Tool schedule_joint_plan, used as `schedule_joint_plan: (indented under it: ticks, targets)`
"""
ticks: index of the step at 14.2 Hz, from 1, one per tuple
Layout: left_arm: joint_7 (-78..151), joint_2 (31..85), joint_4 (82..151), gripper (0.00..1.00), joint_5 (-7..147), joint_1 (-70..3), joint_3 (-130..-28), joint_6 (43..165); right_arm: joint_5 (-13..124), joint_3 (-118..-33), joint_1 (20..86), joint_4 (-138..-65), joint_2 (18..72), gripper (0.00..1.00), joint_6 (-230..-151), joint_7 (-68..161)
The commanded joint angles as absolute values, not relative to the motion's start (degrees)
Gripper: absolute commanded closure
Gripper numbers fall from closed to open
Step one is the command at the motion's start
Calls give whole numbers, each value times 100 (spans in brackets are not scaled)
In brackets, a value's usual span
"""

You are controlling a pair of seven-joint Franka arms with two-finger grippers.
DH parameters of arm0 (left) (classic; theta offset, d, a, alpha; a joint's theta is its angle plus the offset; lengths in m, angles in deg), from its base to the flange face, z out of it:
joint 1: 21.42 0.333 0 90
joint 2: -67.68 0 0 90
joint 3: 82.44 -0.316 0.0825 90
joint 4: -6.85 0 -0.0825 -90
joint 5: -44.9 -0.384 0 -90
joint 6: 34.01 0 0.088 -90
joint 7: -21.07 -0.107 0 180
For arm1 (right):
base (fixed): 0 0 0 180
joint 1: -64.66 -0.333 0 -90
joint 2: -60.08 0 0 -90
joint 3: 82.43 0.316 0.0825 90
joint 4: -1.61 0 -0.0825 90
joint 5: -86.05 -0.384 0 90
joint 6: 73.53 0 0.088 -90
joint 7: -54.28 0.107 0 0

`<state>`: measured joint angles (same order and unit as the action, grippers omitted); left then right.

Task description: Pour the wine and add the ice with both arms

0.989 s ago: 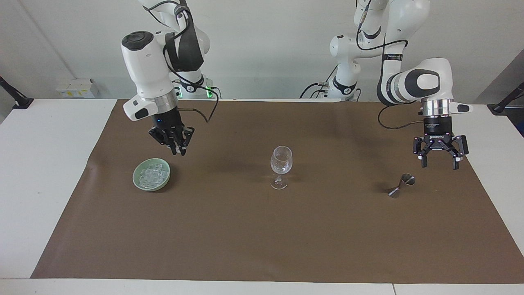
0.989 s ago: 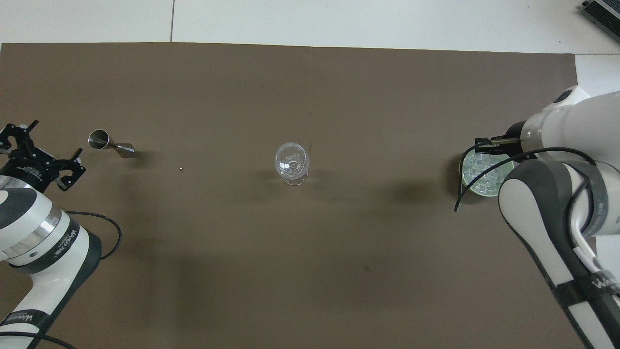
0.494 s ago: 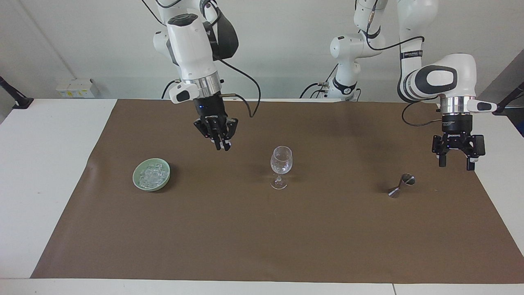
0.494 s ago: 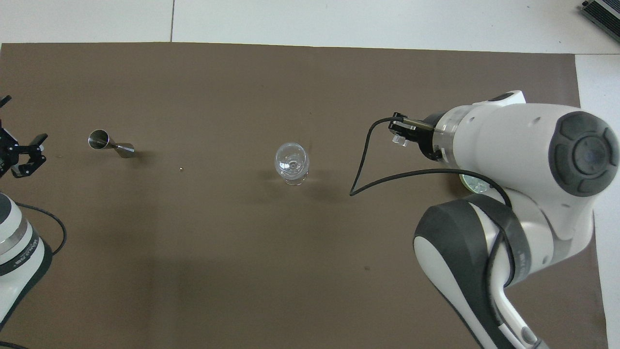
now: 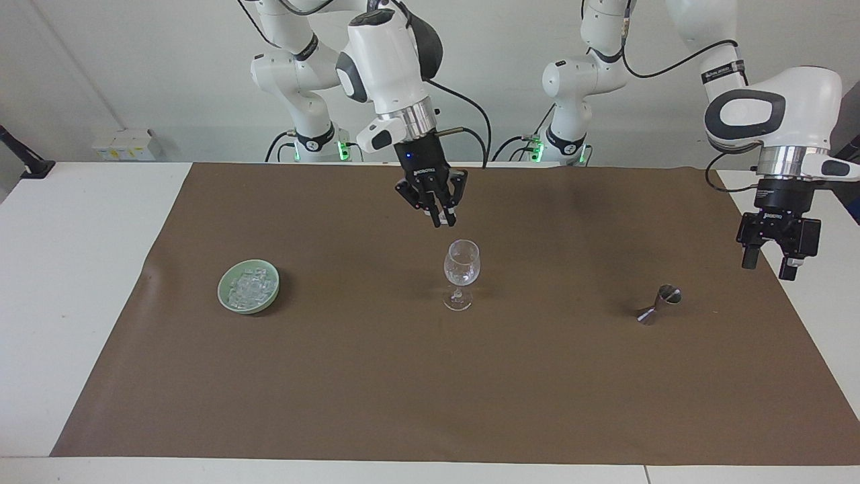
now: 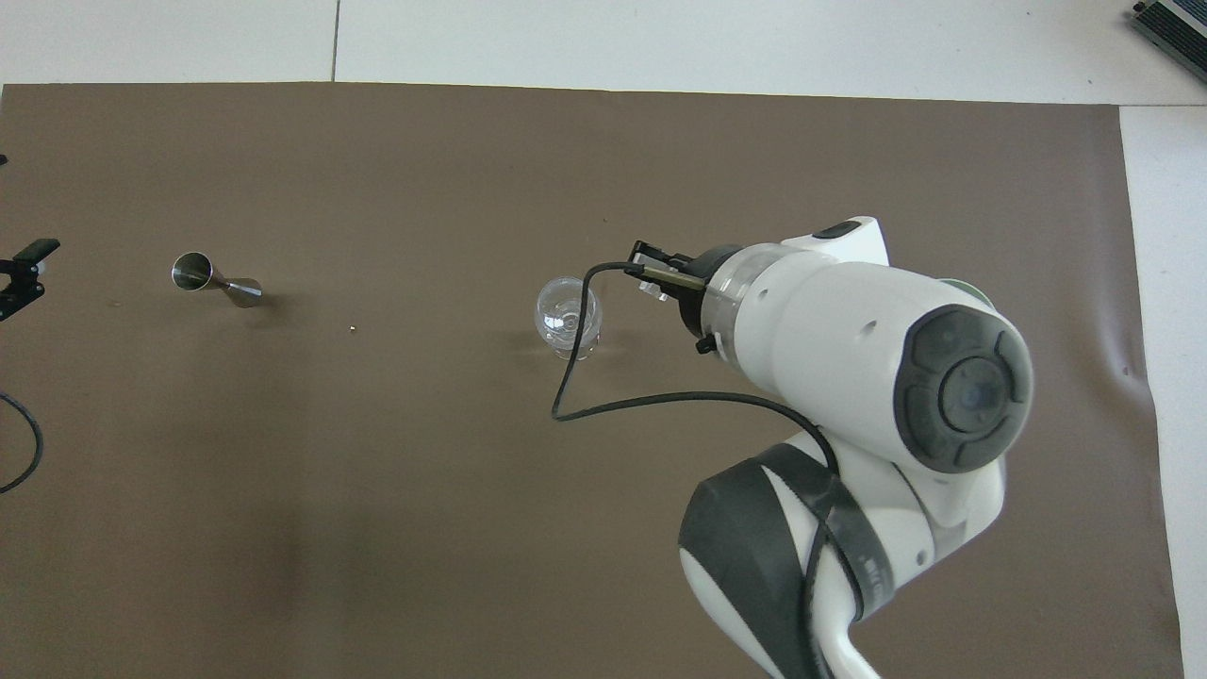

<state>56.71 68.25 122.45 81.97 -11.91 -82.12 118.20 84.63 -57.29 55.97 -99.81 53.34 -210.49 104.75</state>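
The right tool (image 5: 445, 219), clenched on what looks like a cube though I cannot tell for sure, is nearing the glass (image 5: 461, 272) mid-table, the ice (image 5: 249, 287) lies in its bowl (image 5: 230, 302) toward the right arm's end, and the left tool (image 5: 768, 265) waits, released, near the jigger (image 5: 659, 304).

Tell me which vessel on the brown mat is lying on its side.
The steel jigger, toward the left arm's end of the mat. It is tipped over, while the wine glass and the green ice bowl stand upright.
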Motion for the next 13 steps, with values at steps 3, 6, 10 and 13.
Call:
schedule_joint_plan:
  ticks: [3,6,10,13]
  targets:
    - [5834,6699,11312,0,6339,-1175,-8174,10313,8886,-5729,5526,-9692,4830,100,-21345,10613]
    - [5790,6681,10750,0,5591,-1245,-8139,9470,9105,-5729,5395,-9692,4611,100,-21354,10640]
    - [5685,6514,9994,0,4843,-1588,-8104,8309,9396,-5738,5341,-9718,4513,100,-21337,10825]
    - [5431,6487,9694,0,4649,-1825,-8095,7763,9396,-5729,5359,-9744,4505,100,-21354,10816]
